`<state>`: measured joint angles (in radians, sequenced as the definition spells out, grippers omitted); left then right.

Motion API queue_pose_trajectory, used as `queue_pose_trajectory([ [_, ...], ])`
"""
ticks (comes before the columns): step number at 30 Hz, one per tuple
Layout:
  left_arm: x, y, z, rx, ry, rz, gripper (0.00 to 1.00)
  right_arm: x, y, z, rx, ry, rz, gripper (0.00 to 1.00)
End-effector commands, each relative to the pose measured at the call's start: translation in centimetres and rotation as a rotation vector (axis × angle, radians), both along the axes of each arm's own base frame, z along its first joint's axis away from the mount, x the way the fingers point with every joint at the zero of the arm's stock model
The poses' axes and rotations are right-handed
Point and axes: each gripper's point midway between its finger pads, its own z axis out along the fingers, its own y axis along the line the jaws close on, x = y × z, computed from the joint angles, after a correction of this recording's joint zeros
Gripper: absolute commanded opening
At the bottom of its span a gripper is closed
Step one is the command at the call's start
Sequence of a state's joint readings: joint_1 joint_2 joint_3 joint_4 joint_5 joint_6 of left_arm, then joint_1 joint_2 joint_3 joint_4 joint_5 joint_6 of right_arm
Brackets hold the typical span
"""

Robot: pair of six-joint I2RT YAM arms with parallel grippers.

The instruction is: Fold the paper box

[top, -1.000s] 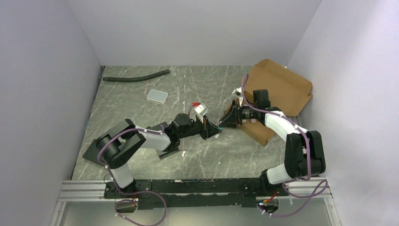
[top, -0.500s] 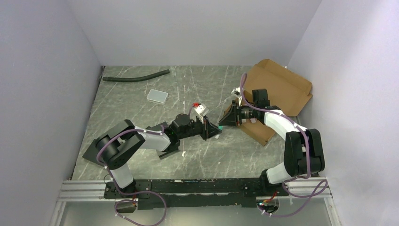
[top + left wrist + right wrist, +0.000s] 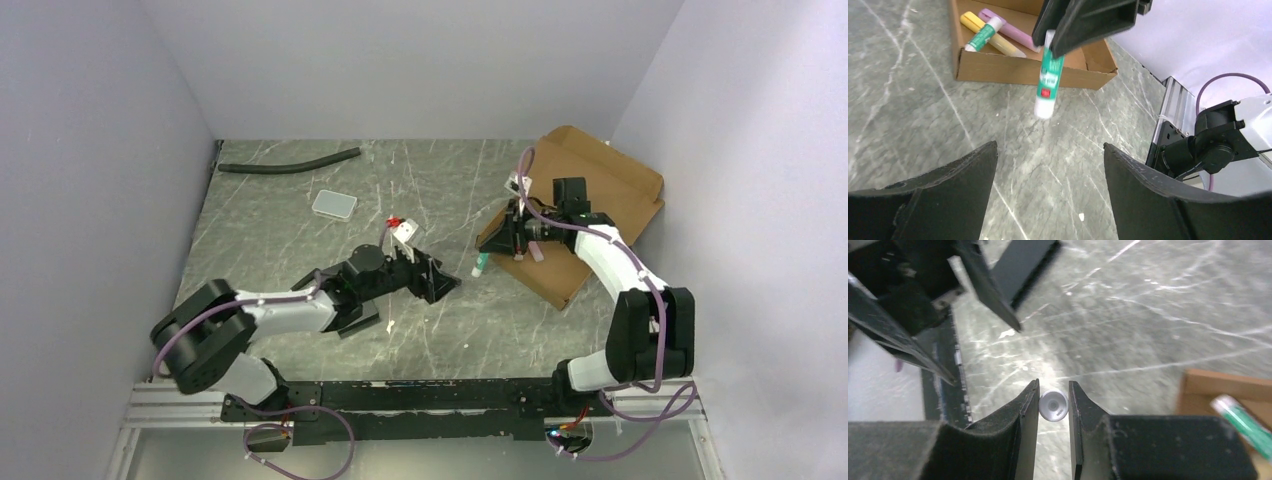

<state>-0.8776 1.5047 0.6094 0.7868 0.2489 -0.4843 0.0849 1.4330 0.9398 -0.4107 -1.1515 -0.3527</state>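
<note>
Although the paper box (image 3: 600, 200) is the job, the right hand (image 3: 500, 243) is clamped on a green-and-white glue stick (image 3: 1048, 82) that hangs over the grey marbled table (image 3: 300, 220). The box lies just beside that hand, its shallow tray open with marker tubes (image 3: 993, 37) inside. Its plain brown cardboard is probably light, stiff across panels and weak at creases, so it is best gripped at a flap edge. Facing it, the left hand (image 3: 1049, 150) is spread wide, holding nothing.
</note>
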Motion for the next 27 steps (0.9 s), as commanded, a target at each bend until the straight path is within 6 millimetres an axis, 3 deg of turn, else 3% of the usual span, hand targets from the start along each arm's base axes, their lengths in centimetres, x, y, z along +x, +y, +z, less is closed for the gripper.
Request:
queue_pose_trajectory([
  [1, 0.3, 3.0, 1.0, 0.069, -0.052, 0.100, 0.85, 2.9, -3.6, 1.9, -0.152, -0.170, -0.125, 0.00],
  [5, -0.2, 6.3, 0.3, 0.156, -0.027, 0.188, 0.99, 5.3, -8.3, 1.4, -0.302, -0.222, -0.319, 0.00],
  [9, -1.3, 9.1, 0.0, 0.176, -0.003, 0.248, 0.99, 6.8, -12.5, 0.7, -0.466, -0.273, -0.471, 0.03],
  [12, -1.7, 11.0, 0.3, 0.157, -0.005, 0.305, 1.00, 7.0, -14.2, -0.3, -0.527, -0.271, -0.515, 0.08],
  [20, -2.7, 13.1, 0.0, 0.148, 0.003, 0.344, 1.00, 7.6, -15.4, -3.6, -0.590, -0.168, -0.544, 0.53],
  [23, -2.7, 13.3, -0.2, 0.154, 0.008, 0.350, 0.99, 7.6, -15.5, -3.8, -0.594, -0.173, -0.545, 0.62],
  [27, -2.6, 13.5, -0.8, 0.167, 0.019, 0.360, 1.00, 6.8, -14.2, -3.3, -0.546, -0.215, -0.475, 0.66],
])
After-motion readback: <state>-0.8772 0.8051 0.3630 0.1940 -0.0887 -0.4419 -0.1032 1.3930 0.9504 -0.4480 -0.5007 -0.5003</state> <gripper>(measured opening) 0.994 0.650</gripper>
